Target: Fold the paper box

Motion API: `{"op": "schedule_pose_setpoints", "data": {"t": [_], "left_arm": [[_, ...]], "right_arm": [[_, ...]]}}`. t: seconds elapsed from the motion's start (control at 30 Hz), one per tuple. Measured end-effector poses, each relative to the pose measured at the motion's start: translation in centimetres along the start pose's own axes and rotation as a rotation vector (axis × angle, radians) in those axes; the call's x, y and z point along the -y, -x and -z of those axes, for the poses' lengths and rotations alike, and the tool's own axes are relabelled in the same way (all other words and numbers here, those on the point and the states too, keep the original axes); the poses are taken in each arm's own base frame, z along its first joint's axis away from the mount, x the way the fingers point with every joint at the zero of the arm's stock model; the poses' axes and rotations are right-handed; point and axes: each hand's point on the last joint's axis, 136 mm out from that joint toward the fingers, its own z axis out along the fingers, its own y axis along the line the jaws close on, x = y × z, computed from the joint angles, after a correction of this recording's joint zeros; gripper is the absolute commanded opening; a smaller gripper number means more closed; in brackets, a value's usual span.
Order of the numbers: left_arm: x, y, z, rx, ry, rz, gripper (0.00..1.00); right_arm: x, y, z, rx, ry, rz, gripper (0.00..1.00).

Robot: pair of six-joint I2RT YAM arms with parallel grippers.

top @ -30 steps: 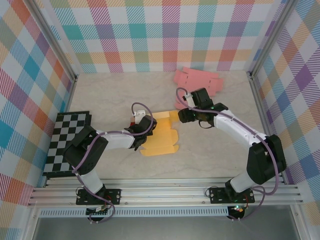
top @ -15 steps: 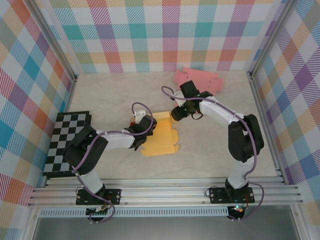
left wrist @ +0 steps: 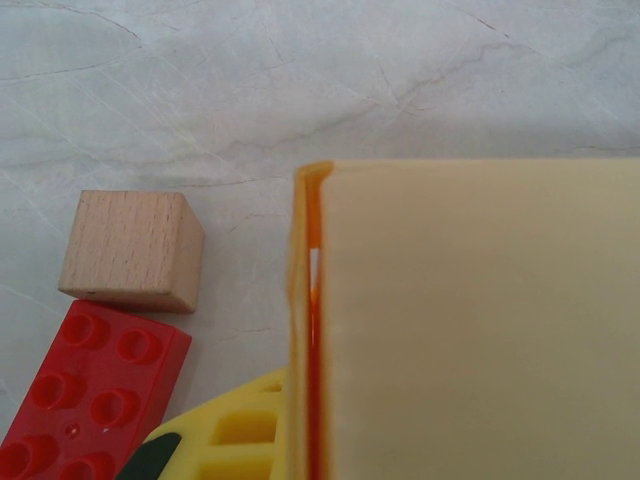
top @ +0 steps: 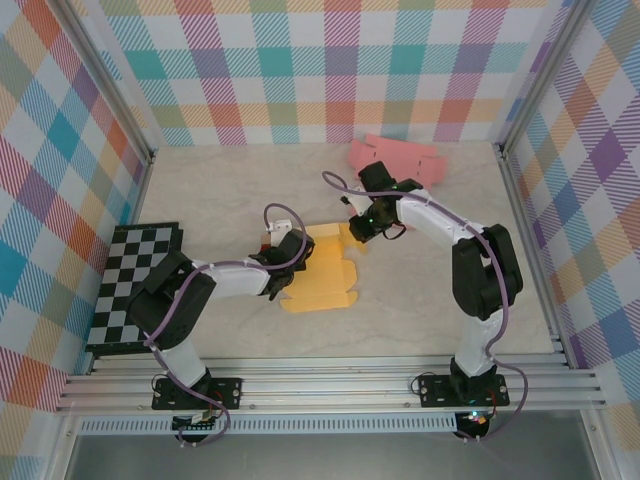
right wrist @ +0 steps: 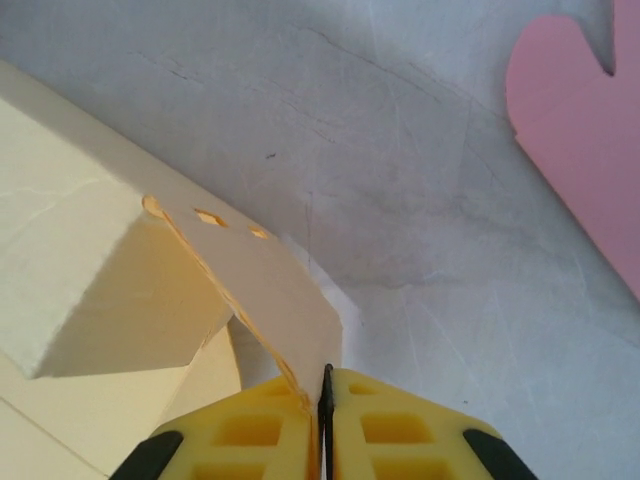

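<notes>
One finger hidden: your left gripper (top: pixel 295 265) clamps the paper box (top: pixel 325 275) edge.
Right gripper (right wrist: pixel 325 385): newly closed, pinching the box's flap (right wrist: pixel 265 285).

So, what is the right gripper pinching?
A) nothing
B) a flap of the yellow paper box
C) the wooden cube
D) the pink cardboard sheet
B: the right gripper is shut on a thin flap of the yellow paper box; the pink cardboard sheet lies apart.
</notes>
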Motion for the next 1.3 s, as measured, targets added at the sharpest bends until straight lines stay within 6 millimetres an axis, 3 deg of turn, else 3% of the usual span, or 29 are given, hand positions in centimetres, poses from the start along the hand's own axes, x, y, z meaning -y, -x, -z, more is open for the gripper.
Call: {"op": "schedule_pose_setpoints", "data": {"t": [0.5,0.7,0.93,0.97,1.07,1.23,1.3], "left_arm": [[0.4,-0.4,0.4,-0.014,0.042,0.045,0.0],[0.2,-0.3,0.4,-0.009,0.055,0.051,0.0],[0.2,-0.3,0.4,-0.009,0.054,0.058,0.0],[0.2,-0.4,0.4,-0.009,0.054,0.058,0.0],[0.2,-0.3,0.4,-0.009,0.053,0.054,0.0],[0.3,-0.3,0.4,-0.008,0.048,0.031,0.0],[0.4,-0.3,0.4,-0.008,0.042,0.013,0.0]], "right_arm": [[-1.7,0.2,0.5,-0.041,0.088,-0.797,0.22],[-2.3,-0.3,0.0,-0.069,0.116,-0.944,0.27],[-2.9,-0.8,1.0,-0.068,0.115,-0.909,0.34],[-2.9,-0.9,1.3,-0.064,0.112,-0.88,0.41],[-2.7,-0.9,2.8,-0.032,0.088,-0.757,0.49],[-2.0,0.4,6.3,0.068,0.04,-0.479,0.49],[-1.6,1.2,7.8,0.121,0.001,-0.289,0.49]]}}
